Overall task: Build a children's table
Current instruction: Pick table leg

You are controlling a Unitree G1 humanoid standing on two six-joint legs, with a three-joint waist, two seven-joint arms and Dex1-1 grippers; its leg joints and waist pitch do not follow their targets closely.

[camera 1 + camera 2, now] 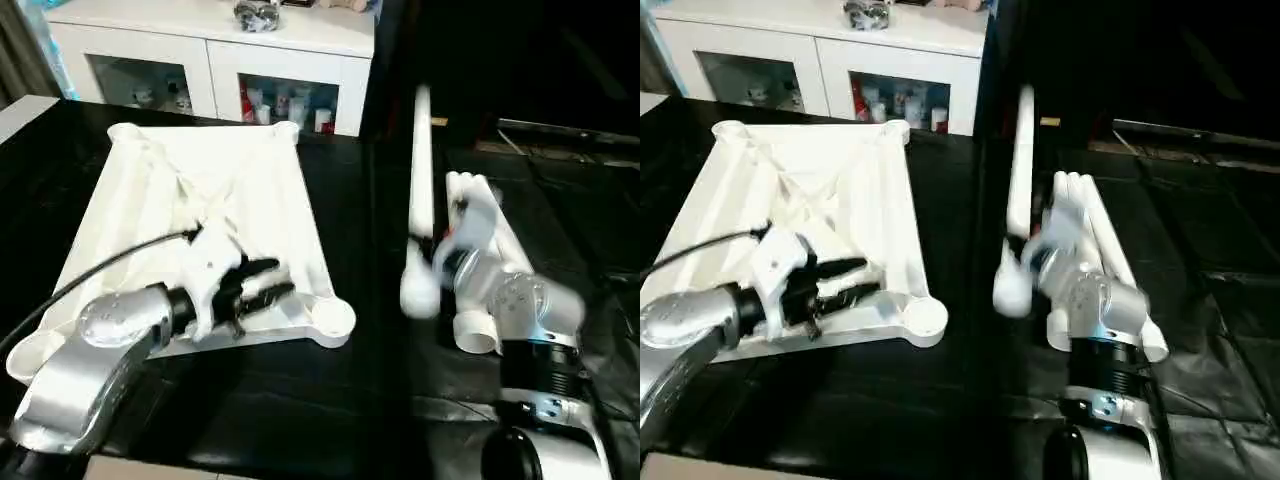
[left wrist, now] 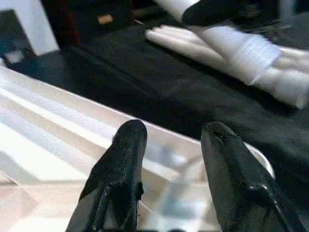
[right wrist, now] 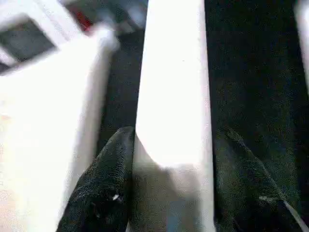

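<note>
The white table top (image 1: 200,190) lies upside down on the black surface, ribbed underside up, with round sockets at its corners. My left gripper (image 1: 280,278) hovers open over its near right part, close to the near right socket (image 1: 330,320); nothing is between its fingers (image 2: 123,159). My right gripper (image 3: 171,188) is shut on a long white leg (image 1: 422,190), held off the surface in the gap to the right of the top. The leg's thick round end (image 1: 418,290) points toward me. More legs (image 1: 1102,235) lie side by side further right.
A white cabinet (image 1: 210,50) with glass doors stands behind the work surface. A black cable (image 1: 110,265) runs from my left wrist across the table top's left half. Dark floor and cables lie at the far right.
</note>
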